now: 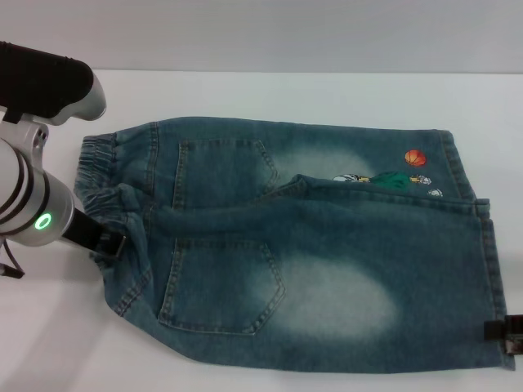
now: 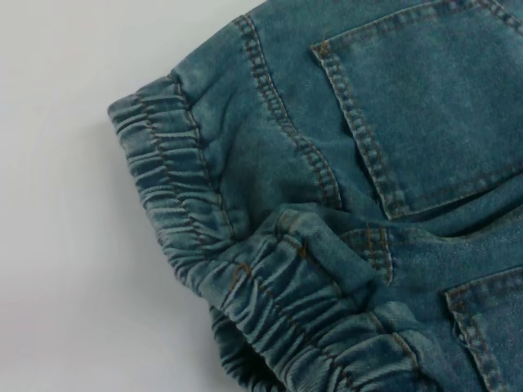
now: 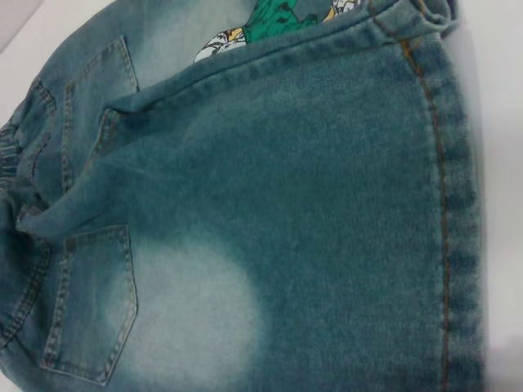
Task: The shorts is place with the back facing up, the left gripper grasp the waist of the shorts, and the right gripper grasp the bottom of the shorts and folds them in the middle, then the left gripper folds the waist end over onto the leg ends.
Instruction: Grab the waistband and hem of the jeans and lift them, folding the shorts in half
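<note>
The blue denim shorts [image 1: 310, 253] lie on the white table with the back pockets up, the elastic waist [image 1: 102, 175] at the left and the leg hems [image 1: 486, 245] at the right. The near half overlaps the far half along a raised crease [image 1: 270, 196], and a cartoon print [image 1: 392, 175] shows on the far leg. My left gripper [image 1: 110, 242] is shut on the bunched near waist [image 2: 278, 327]. At the near right corner, my right gripper [image 1: 507, 335] is part open at the hem of the near leg [image 3: 445, 204]; only a black sliver of it shows.
White table [image 1: 270, 90] surrounds the shorts, with bare surface behind them and to the near left. My left arm [image 1: 33, 196] reaches in from the left edge.
</note>
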Robot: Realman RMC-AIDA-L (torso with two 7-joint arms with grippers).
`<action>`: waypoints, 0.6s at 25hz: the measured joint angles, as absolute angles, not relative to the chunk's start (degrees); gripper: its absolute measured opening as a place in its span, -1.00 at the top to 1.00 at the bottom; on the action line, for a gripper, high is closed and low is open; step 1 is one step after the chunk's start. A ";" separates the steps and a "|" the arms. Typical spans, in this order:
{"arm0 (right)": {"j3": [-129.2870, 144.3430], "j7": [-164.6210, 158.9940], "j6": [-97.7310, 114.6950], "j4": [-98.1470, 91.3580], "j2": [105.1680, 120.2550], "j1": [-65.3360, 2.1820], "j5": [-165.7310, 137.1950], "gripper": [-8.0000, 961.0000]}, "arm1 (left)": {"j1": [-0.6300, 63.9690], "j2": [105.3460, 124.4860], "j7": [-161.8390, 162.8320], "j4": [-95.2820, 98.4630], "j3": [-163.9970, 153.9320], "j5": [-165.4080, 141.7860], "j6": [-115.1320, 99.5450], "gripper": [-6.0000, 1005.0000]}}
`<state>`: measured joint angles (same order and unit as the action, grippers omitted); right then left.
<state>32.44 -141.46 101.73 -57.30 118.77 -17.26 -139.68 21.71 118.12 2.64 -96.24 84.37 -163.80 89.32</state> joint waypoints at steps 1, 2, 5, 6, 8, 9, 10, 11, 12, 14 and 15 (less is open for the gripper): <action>32.42 -141.46 101.70 -57.43 118.75 -17.23 -139.73 -0.34 | 21.72 118.12 2.64 -96.24 84.37 -163.80 89.34 0.59; 32.40 -141.46 101.72 -57.56 118.75 -17.21 -139.77 -0.34 | 21.72 118.12 2.64 -96.23 84.37 -163.80 89.35 0.59; 32.33 -141.49 101.78 -57.97 118.68 -17.16 -139.84 -0.34 | 21.79 118.12 2.63 -96.23 84.37 -163.81 89.39 0.59; 32.30 -141.49 101.82 -58.22 118.68 -17.16 -139.84 -0.34 | 21.80 118.12 2.63 -96.24 84.37 -163.82 89.39 0.59; 32.27 -141.50 102.07 -58.80 118.72 -17.16 -139.71 -0.34 | 21.80 118.12 2.64 -96.23 84.28 -163.83 89.39 0.59; 32.27 -141.52 102.26 -59.01 118.76 -17.19 -139.65 -0.33 | 21.80 118.12 2.65 -96.22 84.19 -163.84 89.40 0.59; 32.30 -141.55 102.51 -59.21 118.80 -17.25 -139.60 -0.33 | 21.80 118.13 2.65 -96.21 84.05 -163.83 89.42 0.59; 32.37 -141.61 102.68 -59.28 118.82 -17.33 -139.59 -0.33 | 21.80 118.12 2.65 -96.20 83.94 -163.83 89.48 0.59; 32.46 -141.70 102.81 -59.33 118.84 -17.39 -139.58 -0.33 | 21.80 118.12 2.66 -96.20 83.85 -163.84 89.55 0.59; 32.56 -141.82 102.87 -59.33 118.84 -17.37 -139.56 -0.33 | 21.80 118.12 2.66 -96.22 83.75 -163.84 89.61 0.59; 32.52 -141.88 102.91 -59.33 118.84 -17.32 -139.55 -0.33 | 21.80 118.12 2.66 -96.22 83.73 -163.84 89.64 0.59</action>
